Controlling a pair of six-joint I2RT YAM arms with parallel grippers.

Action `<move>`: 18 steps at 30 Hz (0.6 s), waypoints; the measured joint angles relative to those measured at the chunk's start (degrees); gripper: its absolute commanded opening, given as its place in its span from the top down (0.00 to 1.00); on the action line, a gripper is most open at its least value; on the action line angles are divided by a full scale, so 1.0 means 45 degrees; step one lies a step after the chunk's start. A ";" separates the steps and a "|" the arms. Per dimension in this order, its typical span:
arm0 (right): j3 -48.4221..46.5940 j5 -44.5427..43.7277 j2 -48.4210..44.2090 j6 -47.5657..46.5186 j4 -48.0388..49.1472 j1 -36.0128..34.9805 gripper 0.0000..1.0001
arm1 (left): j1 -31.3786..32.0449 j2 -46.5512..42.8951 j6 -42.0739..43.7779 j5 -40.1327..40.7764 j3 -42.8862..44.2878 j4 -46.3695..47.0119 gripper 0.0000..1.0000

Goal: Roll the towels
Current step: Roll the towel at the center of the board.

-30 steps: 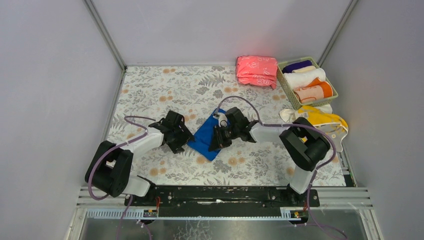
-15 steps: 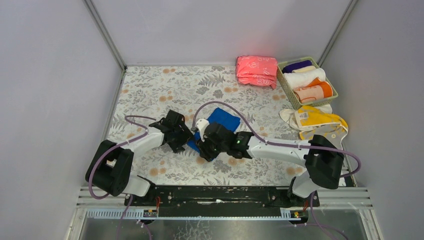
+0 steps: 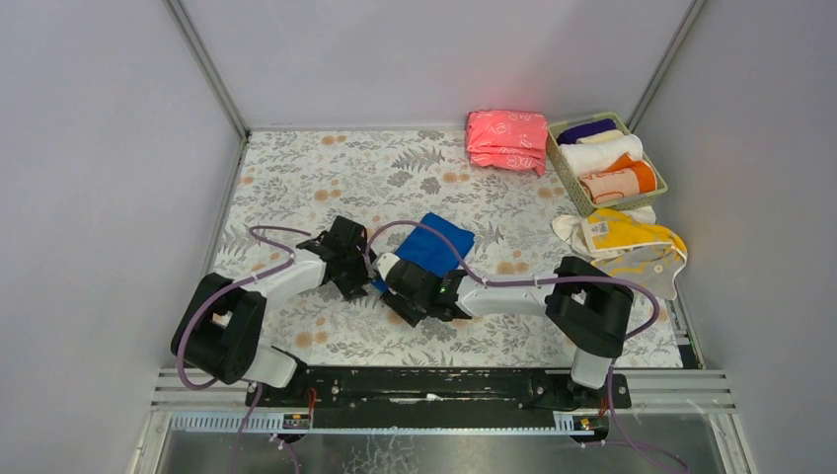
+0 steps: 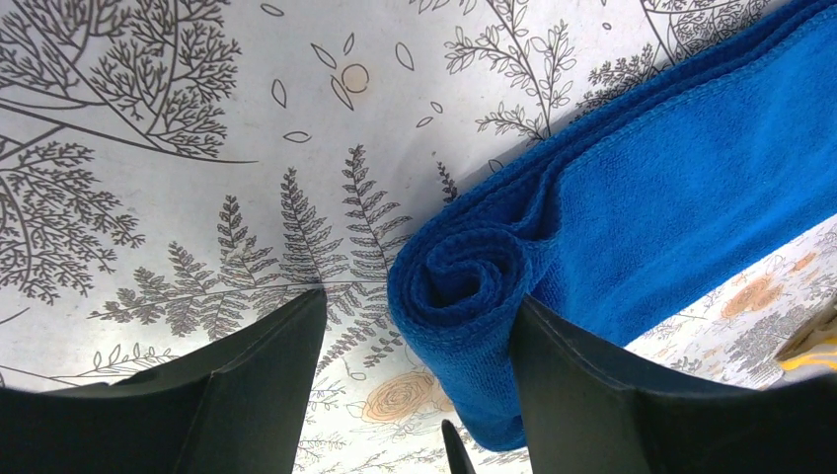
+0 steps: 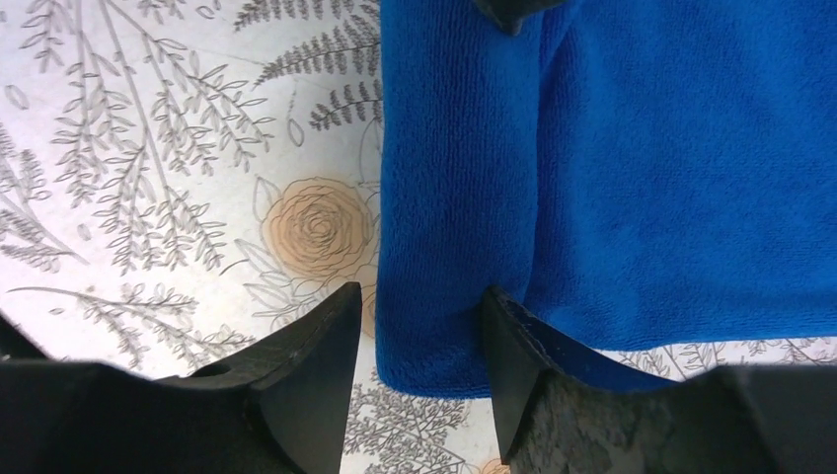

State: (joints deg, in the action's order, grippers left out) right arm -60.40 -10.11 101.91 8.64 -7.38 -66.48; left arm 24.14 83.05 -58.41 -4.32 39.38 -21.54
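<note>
The royal blue towel [image 3: 439,242] lies mid-table, its near-left end rolled into a tight coil [image 4: 464,281] and the rest flat [image 5: 691,158]. My left gripper [image 3: 365,278] [image 4: 419,296] is open astride one end of the coil. Its right finger [image 4: 582,385] touches the roll, and the left finger stands apart. My right gripper [image 3: 400,294] [image 5: 419,291] is open astride the other end [image 5: 444,217]. One of its fingers [image 5: 533,365] sits in the crease between roll and flat cloth. A yellow towel [image 3: 632,237] lies on cream ones at the right.
A green basket [image 3: 659,188] at the back right holds rolled white, orange and purple towels. The folded pink stack [image 3: 506,140] lies beside it. Grey walls close in on the floral mat [image 3: 296,178] on three sides.
My right arm has turned its gripper at the towel's near-left rolled end, and its jaws have opened. The flat blue part now lies uncovered. The left arm has barely moved.
</note>
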 measured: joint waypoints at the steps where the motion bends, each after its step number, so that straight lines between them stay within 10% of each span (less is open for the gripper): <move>1: -0.0019 -0.0102 0.0073 -0.0034 0.0010 -0.0005 0.45 | 0.0000 0.0019 0.0005 0.0000 0.0010 0.0005 0.33; 6: -0.0107 -0.0865 0.0597 -0.0238 0.0087 -0.0068 0.46 | 0.0044 0.0126 0.0044 0.0015 0.0107 0.0044 0.32; 18: -0.0068 -0.0039 0.0476 -0.0296 0.0155 0.0112 0.91 | 0.0136 -0.0005 0.0112 0.0486 0.0340 -0.0126 0.22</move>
State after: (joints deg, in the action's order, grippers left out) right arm -60.71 -10.28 104.05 7.31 -6.68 -65.98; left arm 24.75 83.02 -57.91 -2.13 40.91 -22.11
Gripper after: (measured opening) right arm 0.171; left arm 0.727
